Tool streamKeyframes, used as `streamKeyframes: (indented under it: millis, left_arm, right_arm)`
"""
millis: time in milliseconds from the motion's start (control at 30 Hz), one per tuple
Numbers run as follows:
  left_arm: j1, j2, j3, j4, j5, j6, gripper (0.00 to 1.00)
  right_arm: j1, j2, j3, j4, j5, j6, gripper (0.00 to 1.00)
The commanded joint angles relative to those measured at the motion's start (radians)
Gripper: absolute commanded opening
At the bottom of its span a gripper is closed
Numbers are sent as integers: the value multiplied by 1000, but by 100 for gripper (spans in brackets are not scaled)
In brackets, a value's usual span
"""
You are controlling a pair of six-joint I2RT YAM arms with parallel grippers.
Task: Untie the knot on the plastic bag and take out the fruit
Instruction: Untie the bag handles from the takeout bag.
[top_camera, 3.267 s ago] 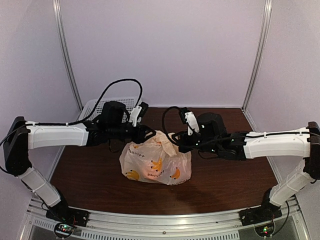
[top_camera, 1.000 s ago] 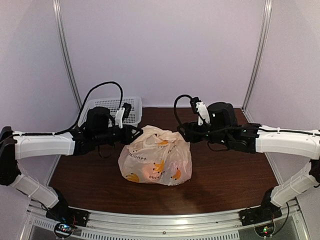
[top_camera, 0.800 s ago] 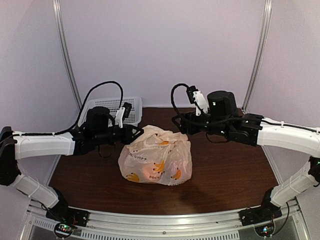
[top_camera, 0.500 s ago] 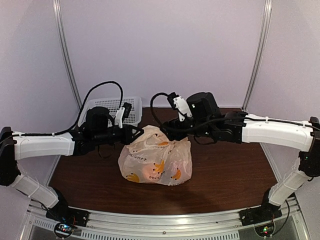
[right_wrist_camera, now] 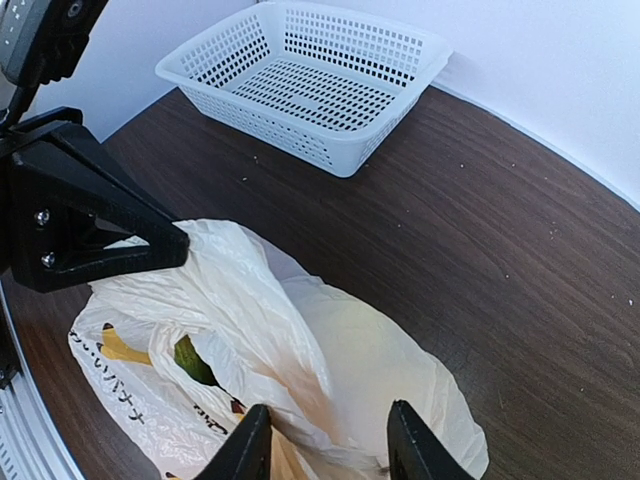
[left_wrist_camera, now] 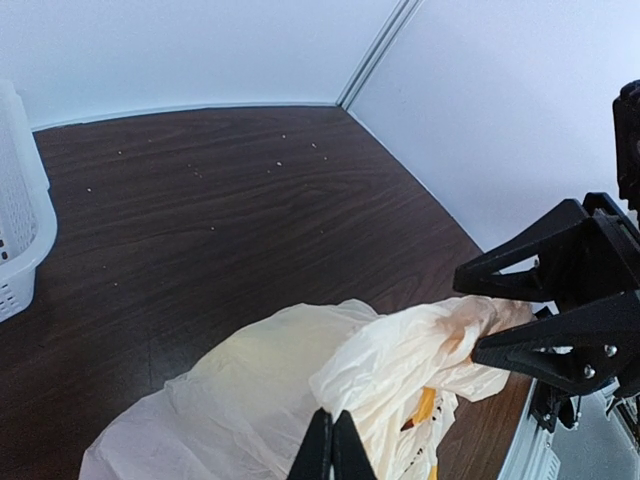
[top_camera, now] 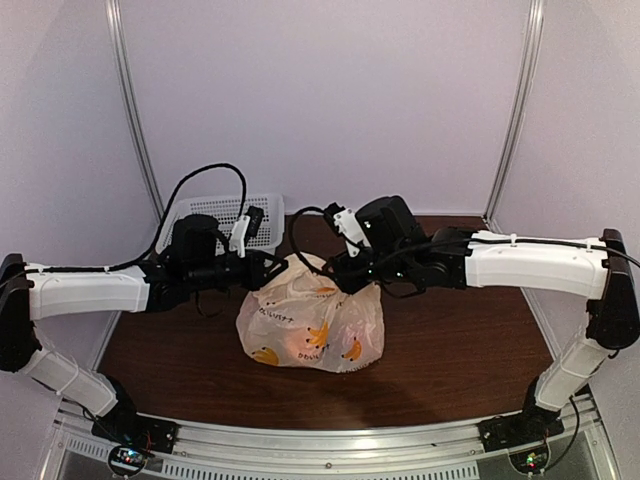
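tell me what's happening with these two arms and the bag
Two robot arms are working on a crinkly cream plastic bag printed with yellow bananas, on the dark wooden table. The left gripper is shut on film at the bag's top; the right gripper is open, its fingers straddling a fold of film opposite. A green fruit shows inside; none is out yet. A white perforated plastic basket stands at the far left.

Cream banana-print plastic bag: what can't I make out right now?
- Small rounded fruit: the right wrist view shows one green patch through the crinkly cream plastic bag; film hides the rest.
- Twisted knot: black left gripper and right gripper cover it from above; tied or loose unclear.
- Right grip: fingers behind the tips cut by the wrist view's bottom edge.
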Motion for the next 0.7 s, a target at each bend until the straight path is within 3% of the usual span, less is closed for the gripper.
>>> streamKeyframes:
  millis: [0,400,667]
  left_arm:
    - [6,-11,-7,47,10,6,0]
    - [6,-14,-7,37,-5,2,0]
    - [6,-35,-22,28,-62,-19,0]
  right_arm:
    - [3,19,29,-11,17,0,37]
    - [4,9,13,11,22,6,0]
    - [3,-25,-24,40,42,17,0]
